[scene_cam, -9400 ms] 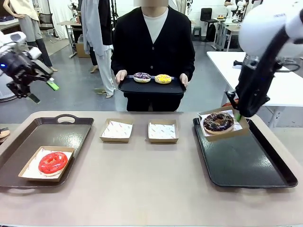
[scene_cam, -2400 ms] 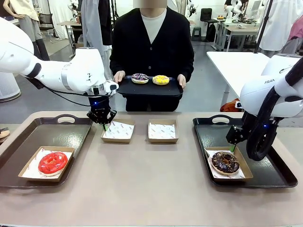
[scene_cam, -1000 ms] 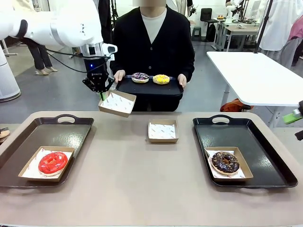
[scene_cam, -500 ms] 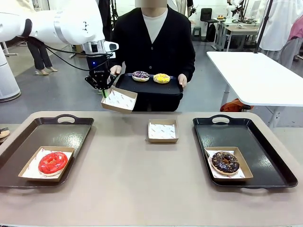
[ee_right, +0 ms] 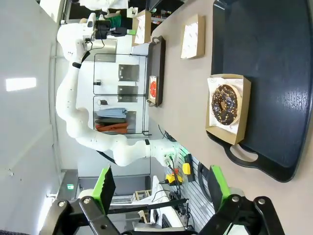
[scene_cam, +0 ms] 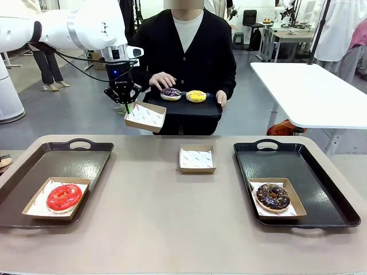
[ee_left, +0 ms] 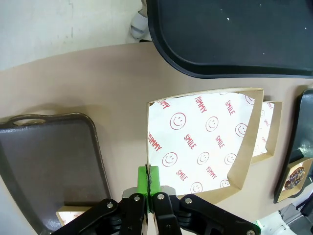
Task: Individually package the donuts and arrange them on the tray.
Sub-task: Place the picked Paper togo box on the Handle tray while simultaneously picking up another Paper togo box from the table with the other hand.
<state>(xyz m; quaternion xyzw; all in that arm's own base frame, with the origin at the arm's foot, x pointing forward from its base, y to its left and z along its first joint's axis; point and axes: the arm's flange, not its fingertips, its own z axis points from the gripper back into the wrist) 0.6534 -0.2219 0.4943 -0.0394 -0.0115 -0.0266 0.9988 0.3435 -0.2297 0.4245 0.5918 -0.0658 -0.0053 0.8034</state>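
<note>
Beige table (scene_cam: 172,229); grey workshop floor (scene_cam: 69,114)

You are in a robotics lab laid out as an open hall. Confirm this by the white robot arm (scene_cam: 57,26) at upper left, the smooth grey floor (scene_cam: 80,114) at centre left, the white worktable (scene_cam: 309,86) at right, the desks (scene_cam: 284,34) and office chair (scene_cam: 250,17) at upper right, and the equipment rack (ee_right: 117,90) at centre left of the right wrist view.
</note>
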